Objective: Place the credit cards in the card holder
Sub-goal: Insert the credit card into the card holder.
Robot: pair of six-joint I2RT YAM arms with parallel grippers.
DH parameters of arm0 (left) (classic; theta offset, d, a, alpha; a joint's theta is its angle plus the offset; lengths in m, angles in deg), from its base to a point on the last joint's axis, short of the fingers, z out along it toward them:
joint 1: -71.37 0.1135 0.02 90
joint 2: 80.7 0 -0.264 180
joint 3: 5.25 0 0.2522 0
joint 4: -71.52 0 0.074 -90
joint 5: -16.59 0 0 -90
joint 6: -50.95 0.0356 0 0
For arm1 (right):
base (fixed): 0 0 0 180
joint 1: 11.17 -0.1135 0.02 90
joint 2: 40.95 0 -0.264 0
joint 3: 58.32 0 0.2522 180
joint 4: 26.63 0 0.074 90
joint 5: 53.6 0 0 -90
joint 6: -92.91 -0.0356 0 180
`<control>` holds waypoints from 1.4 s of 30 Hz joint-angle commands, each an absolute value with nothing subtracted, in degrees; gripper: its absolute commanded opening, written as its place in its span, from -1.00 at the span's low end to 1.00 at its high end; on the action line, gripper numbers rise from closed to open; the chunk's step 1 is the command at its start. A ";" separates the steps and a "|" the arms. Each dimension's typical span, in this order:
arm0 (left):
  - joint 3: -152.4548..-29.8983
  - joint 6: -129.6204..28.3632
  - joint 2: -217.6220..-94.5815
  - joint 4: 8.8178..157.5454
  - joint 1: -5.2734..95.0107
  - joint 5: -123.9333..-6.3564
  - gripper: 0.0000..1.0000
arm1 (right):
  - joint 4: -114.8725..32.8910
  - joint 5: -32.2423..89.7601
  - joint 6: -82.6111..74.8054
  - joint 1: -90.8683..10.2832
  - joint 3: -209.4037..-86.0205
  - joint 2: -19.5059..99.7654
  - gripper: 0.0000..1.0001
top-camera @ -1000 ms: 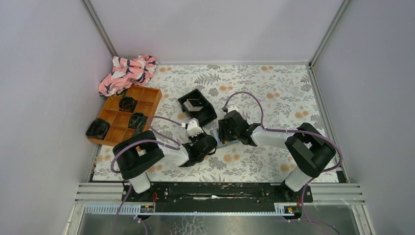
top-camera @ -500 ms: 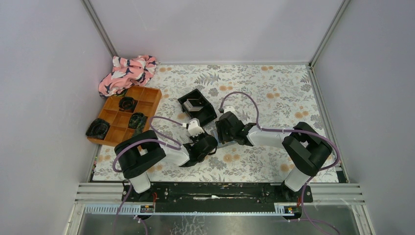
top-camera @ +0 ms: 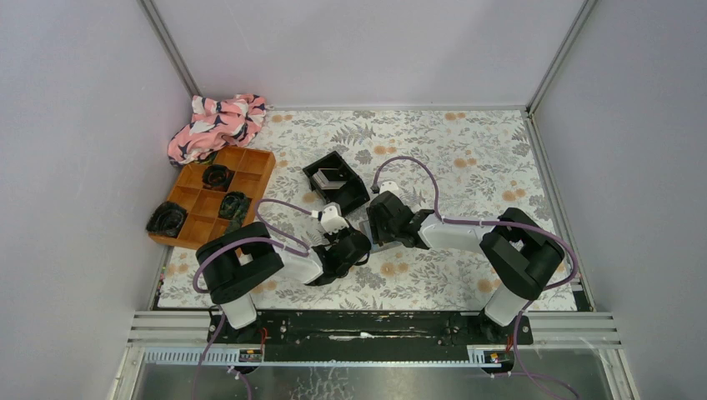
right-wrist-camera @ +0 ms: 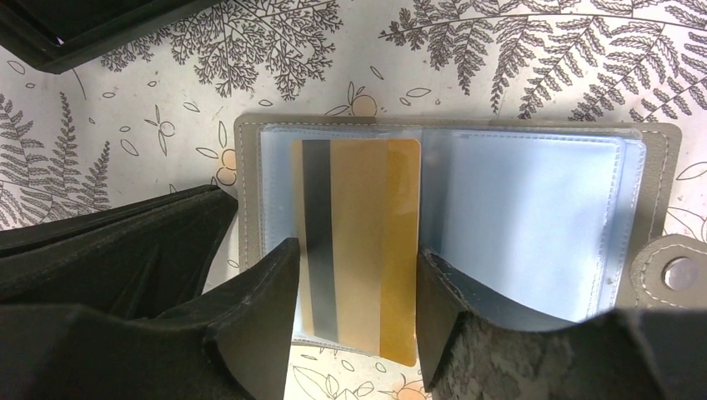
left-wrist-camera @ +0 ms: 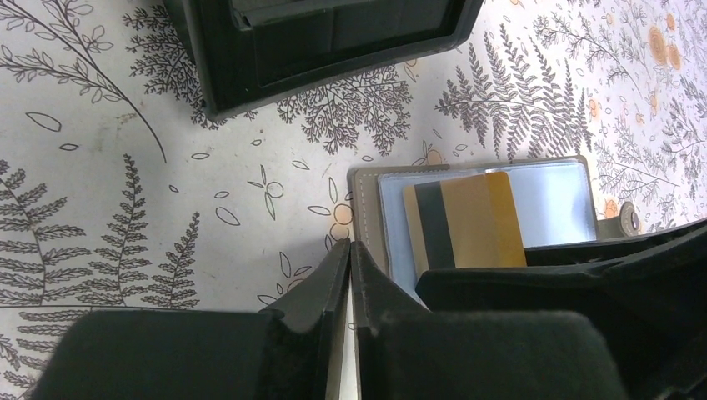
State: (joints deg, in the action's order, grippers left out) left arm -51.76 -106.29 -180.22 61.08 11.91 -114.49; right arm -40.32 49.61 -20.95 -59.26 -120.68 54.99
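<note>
Hands of both arms meet at the middle of the fern-print table [top-camera: 467,150], just in front of the black tray [top-camera: 354,200]. Between them the card holder [right-wrist-camera: 534,208] lies flat on the table, spread open, its grey-taupe cover framing clear blue-grey sleeves. Its snap tab [right-wrist-camera: 679,271] sticks out at the right end.

A gold card [right-wrist-camera: 358,208] with a dark stripe down one side sits on the left half of the holder. Its far part looks hazy, as if under the clear sleeve. Its near end reaches past the holder's near edge.

The right hand [right-wrist-camera: 357,254] straddles this card, one finger against each long edge, half open across its width.

The left hand [left-wrist-camera: 350,250] has its fingers drawn together, with only a thin slit between them. Its tips rest at the left edge of the holder's cover. I cannot tell whether they pinch that edge or only press on it. From the left wrist, the gold card [left-wrist-camera: 479,221] shows just beyond the right hand's dark body.

Inside the black tray lies something flat and pale grey [top-camera: 332,176], too small to name surely. Well off to the left stands the orange compartment tray [top-camera: 250,162] with dark lumps in some cells. A pink patterned cloth [top-camera: 217,121] is bunched in the far left corner.
</note>
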 commanded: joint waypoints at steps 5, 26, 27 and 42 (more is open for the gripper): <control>-48.16 -105.54 -184.37 74.21 10.13 -104.58 -0.78 | -46.43 53.26 -20.40 -60.14 -120.58 53.31 0.44; -48.43 -105.24 -183.98 74.42 10.12 -104.71 -0.80 | -40.52 54.14 -18.01 -60.21 -118.18 44.56 0.38; -48.45 -105.23 -183.94 74.61 10.15 -104.70 -0.80 | -40.42 54.48 -17.97 -60.18 -117.95 44.48 0.35; -49.12 -104.79 -183.96 75.75 10.16 -105.12 -0.80 | -38.65 57.59 -17.90 -56.91 -115.05 44.81 -0.48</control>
State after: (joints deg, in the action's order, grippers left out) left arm -51.59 -107.10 -180.18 60.05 11.21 -112.39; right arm -40.89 56.32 -18.10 -58.30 -115.50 45.46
